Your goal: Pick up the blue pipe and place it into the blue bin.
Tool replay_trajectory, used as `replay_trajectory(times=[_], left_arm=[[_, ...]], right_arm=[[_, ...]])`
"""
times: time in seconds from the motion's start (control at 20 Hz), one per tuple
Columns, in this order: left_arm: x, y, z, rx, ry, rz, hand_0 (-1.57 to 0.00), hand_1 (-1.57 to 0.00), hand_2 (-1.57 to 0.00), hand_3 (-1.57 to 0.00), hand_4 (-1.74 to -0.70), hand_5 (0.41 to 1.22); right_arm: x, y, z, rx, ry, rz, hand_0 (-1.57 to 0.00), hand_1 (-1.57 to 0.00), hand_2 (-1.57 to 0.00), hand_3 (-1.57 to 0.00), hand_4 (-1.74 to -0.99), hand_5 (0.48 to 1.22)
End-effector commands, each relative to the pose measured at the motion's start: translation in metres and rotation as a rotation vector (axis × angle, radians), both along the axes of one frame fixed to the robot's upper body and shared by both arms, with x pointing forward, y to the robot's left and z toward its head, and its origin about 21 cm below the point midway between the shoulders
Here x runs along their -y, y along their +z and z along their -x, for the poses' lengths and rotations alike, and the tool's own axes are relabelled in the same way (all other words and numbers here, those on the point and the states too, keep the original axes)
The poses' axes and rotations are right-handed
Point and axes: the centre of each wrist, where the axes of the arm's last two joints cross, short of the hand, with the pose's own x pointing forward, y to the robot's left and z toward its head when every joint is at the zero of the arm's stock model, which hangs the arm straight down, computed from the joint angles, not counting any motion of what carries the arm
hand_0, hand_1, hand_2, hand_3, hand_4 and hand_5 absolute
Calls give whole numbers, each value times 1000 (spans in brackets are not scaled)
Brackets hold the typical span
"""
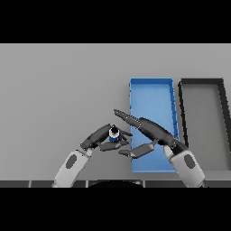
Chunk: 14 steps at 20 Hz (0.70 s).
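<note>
Blue pipe [113, 136] is being gripped by left hand [100, 137] fingers beside the blue bin [151, 90]; right hand [151, 131] fingers are being held straight.

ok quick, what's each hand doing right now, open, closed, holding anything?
Left hand: shut on the blue pipe, left of the blue bin.
Right hand: open, fingers straight, holding nothing, over the bin's left edge.

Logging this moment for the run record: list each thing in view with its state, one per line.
Blue pipe: off the bin, gripped by the left robot hand.
Left robot hand: shut on the blue pipe.
Right robot hand: open, fingers straight, over the blue bin's left edge.
Blue bin: holds nothing.
Dark bin: holds nothing.
</note>
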Motion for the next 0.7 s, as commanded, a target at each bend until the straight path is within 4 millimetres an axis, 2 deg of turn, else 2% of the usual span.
replay_trajectory(times=[0.0,0.15,0.3,0.4,0.45,0.5,0.55,0.6,0.65], left_arm=[[-3,1,1,1,-4,2,-1571,-1571,-1571,-1571,-1473,1221],[0,1,-3,-13,-21,20,-1571,-1571,-1571,-1571,-1476,1221],[1,-4,-3,-32,-43,34,-1571,-1571,-1571,-1571,-1459,1221],[-1,-5,-4,-8,-49,39,-1571,-1571,-1571,-1571,-1456,1221],[-4,-5,-4,-17,-54,53,-1571,-1571,-1571,-1571,-1460,1221],[-4,-6,-5,-34,-35,29,-1571,-1571,-1571,-1571,-1515,1221],[-2,-3,-6,-44,-31,26,-1571,-1571,-1541,-1304,-1560,1221],[-2,0,-4,-64,-33,32,-1571,-1571,-1528,-1139,-1596,1221],[-1,-2,-4,-66,-35,27,-1571,-1571,-1537,-1163,-1625,1221]], right_arm=[[-7,0,-1,-7,26,14,1,1,1,1,-1209,517],[-28,1,-10,-15,85,41,1,1,1,1,-1192,514],[-40,0,-20,-40,126,58,1,1,-1,1,-1208,512],[-52,0,-25,-44,146,72,1,-32,-54,-6,-1215,513],[-55,1,-28,-47,150,74,-24,-108,-130,-49,-1222,517],[-58,0,-28,-51,169,78,-166,-241,-249,-143,-1255,519],[-60,1,-31,-54,173,83,-398,-437,-428,-307,-1303,520],[-63,1,-32,-44,178,81,-630,-652,-657,-504,-1383,523],[-63,1,-34,-43,178,95,-818,-836,-840,-662,-1446,527]])
